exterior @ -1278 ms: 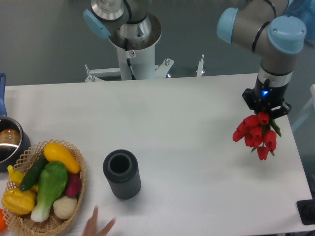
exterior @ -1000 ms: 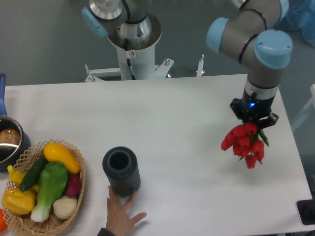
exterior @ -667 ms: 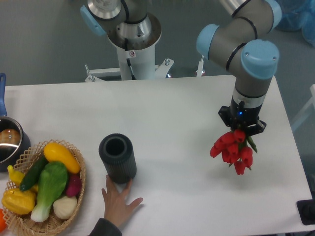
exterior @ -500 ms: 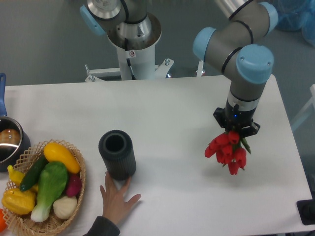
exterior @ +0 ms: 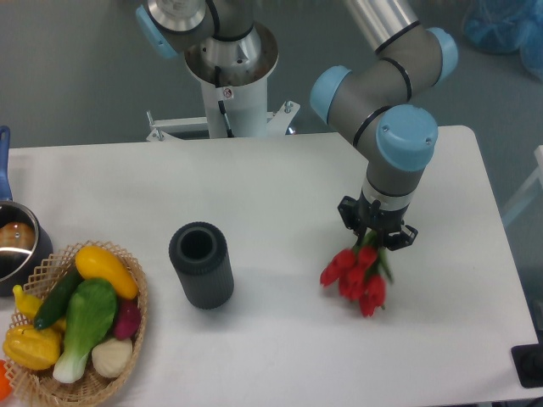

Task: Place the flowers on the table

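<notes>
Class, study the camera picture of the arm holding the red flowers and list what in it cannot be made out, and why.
- Gripper jaws: hidden under the wrist in the camera view; their grip on the flowers can't be seen directly.
- Whether the flowers touch the table: the overhead angle doesn't settle it.
- Pot: cut off by the left edge.
- Vase interior: too dark to see.
- Basket: cropped at the bottom-left corner.
</notes>
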{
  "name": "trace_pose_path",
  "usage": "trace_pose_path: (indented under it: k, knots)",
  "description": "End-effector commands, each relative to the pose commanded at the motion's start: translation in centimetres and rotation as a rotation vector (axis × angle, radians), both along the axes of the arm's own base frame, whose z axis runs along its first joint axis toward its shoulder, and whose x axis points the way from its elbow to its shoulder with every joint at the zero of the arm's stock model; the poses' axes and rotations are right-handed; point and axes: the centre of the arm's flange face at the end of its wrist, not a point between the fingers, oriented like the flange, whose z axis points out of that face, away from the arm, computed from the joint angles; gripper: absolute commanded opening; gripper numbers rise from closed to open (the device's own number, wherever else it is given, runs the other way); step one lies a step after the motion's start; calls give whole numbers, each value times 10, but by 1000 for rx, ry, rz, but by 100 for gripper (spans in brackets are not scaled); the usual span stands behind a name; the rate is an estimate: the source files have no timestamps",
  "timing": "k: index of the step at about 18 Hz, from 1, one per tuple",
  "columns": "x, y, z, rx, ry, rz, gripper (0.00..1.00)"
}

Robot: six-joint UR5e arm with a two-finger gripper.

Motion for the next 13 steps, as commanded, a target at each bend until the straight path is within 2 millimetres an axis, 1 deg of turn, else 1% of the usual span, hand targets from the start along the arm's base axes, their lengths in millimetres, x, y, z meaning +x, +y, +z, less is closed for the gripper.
trace_pose_path:
  k: [2, 3, 5, 6, 8, 10, 11, 13]
  knots:
    - [-4, -1, 3, 10, 17, 11, 100]
    - [-6, -3, 8, 20, 33, 9, 100]
    - [-17, -15, 18, 33, 59, 24, 100]
    - [-27, -20, 32, 45, 91, 26, 100]
    - [-55, -47, 43, 52, 122, 60, 100]
    - [-72, -63, 36, 42, 121, 56, 100]
    - [-74, -63, 30, 34, 115, 37, 100]
    - [-76, -66, 30, 31, 117, 19, 100]
